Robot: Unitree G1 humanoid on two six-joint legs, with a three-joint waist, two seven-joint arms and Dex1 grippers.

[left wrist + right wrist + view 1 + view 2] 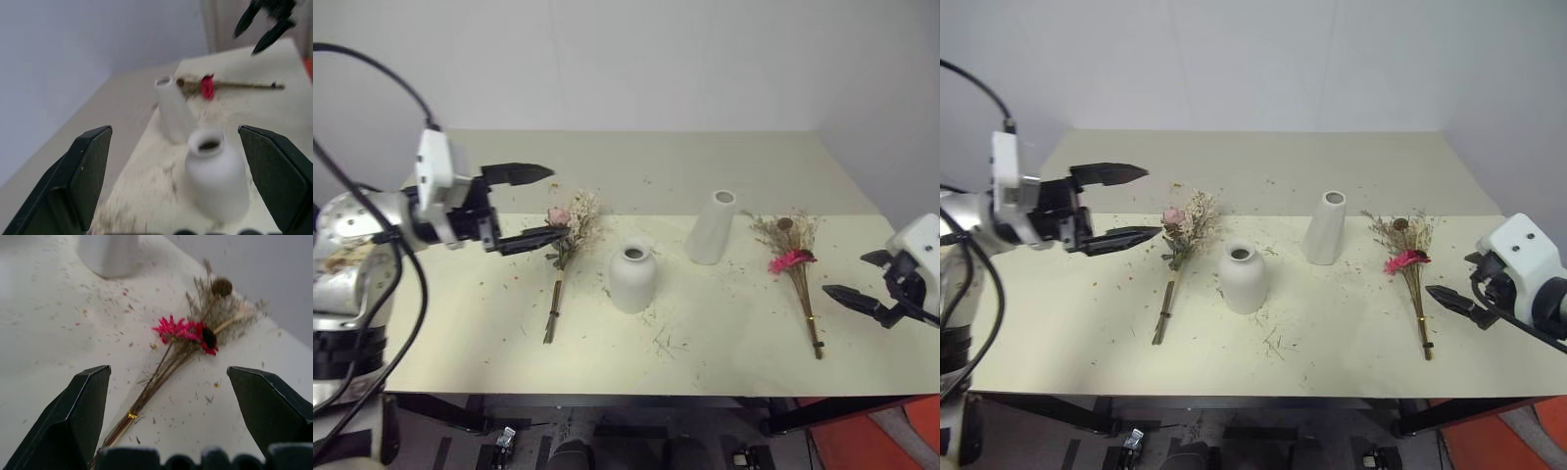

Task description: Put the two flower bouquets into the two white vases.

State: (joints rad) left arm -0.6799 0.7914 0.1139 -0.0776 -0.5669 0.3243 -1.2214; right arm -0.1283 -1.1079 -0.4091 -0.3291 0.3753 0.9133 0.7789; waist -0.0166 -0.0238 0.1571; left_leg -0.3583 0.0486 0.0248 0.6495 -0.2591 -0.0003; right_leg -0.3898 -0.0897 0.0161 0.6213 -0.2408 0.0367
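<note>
The left gripper [530, 206] is hanging with its jaws spread as wide as they go and holding nothing, its two black fingers pointing sideways across the table [744, 323], level with the heads of the pink bouquet [566, 245], which is lying flat just beside the fingertips with its stems trailing toward the near edge; that looks like a hand lining up for a first pick, not one already carrying. The right gripper [1454, 299] is likewise gaping fully and gripping nothing, tilting down toward the stem end of the magenta bouquet [1408, 264], which is lying flat near the right side of the table with its blooms pointing away. Between the two bunches the round vase [632, 278] and the tall vase [712, 227] are standing upright and apart, mouths open, each nearer to one bouquet, so each arm is probably serving its own side. Counting up: two bouquets, two vases, two grippers, all four task things resting on the table, and neither vase is holding flowers yet
</note>
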